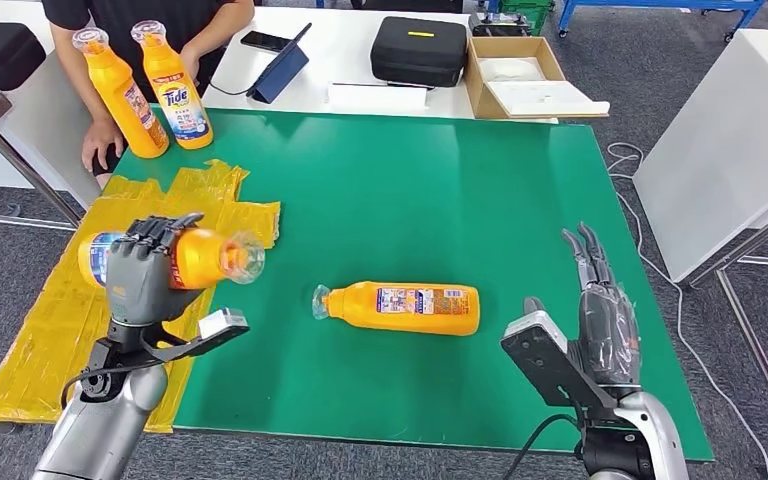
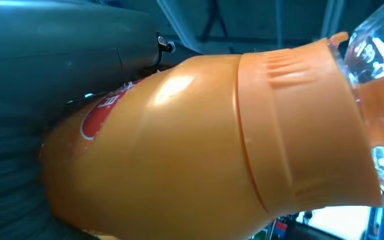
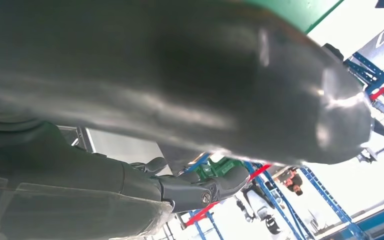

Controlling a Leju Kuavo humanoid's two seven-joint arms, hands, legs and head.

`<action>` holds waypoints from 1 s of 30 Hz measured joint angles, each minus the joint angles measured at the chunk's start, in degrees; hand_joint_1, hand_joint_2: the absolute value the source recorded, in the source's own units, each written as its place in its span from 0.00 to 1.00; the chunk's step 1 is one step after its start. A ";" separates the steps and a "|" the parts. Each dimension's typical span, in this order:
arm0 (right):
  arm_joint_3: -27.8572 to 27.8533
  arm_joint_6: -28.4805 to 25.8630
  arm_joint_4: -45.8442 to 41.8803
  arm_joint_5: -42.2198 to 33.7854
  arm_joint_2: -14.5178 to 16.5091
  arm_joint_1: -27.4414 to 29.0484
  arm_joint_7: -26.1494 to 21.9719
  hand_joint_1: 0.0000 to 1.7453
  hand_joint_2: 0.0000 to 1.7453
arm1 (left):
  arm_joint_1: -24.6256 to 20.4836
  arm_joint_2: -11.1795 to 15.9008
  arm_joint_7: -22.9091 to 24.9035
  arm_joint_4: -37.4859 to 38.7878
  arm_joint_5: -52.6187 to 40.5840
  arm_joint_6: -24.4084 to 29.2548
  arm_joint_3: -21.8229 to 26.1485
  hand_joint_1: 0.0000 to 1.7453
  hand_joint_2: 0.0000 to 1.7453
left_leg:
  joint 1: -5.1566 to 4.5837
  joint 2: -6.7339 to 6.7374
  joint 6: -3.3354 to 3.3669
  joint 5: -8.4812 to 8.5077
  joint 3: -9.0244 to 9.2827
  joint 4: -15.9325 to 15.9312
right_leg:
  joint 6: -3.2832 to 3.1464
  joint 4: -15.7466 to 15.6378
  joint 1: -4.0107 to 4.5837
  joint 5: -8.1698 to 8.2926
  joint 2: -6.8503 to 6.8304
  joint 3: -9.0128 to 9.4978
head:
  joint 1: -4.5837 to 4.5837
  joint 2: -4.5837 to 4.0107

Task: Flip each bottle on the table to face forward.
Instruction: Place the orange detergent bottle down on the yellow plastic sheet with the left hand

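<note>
Your left hand (image 1: pixel 143 272) grips an orange bottle (image 1: pixel 200 257) around its body, held on its side above the left edge of the green mat (image 1: pixel 440 200), with the clear cap pointing right; the left wrist view confirms the bottle (image 2: pixel 190 150) pressed against the palm. Your right hand (image 1: pixel 600 310) holds nothing, its fingers extended and apart, raised over the right part of the mat. A second orange bottle (image 1: pixel 405 307) lies on its side near the mat's middle, cap to the left, back label with barcode facing up, well apart from both hands. Two more orange bottles (image 1: pixel 150 90) stand upright at the far left corner of the mat, one showing a Tide label, and a person's hand (image 1: pixel 100 140) rests just beside them. Crumpled yellow sheeting (image 1: pixel 50 330) lies over the mat's left part
</note>
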 joint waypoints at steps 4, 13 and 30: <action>0.00 -0.02 -0.01 -0.35 -0.58 0.18 -0.06 0.00 0.00 | -0.22 -0.10 0.56 2.16 -2.21 0.02 0.57 1.00 1.00 | -0.01 -0.01 0.00 0.00 0.00 0.01 | 0.00 -0.01 -0.01 0.00 -0.01 -0.02 | -0.01 0.00; 0.11 -0.57 -1.42 -1.16 -4.19 4.39 -1.79 0.00 0.00 | -1.04 -0.06 6.45 9.28 -13.56 0.02 0.08 1.00 1.00 | 0.00 -0.02 0.00 -0.01 -0.01 0.00 | 0.00 -0.01 -0.04 0.00 -0.02 -0.06 | -0.01 0.00; -0.02 0.25 -4.10 -0.81 -7.37 7.76 -2.72 0.00 0.00 | -6.37 -0.01 15.15 21.84 -21.59 0.04 -1.91 0.00 0.25 | 0.01 0.00 0.00 -0.01 -0.01 0.00 | 0.00 -0.01 -0.05 0.00 0.00 -0.08 | -0.01 0.00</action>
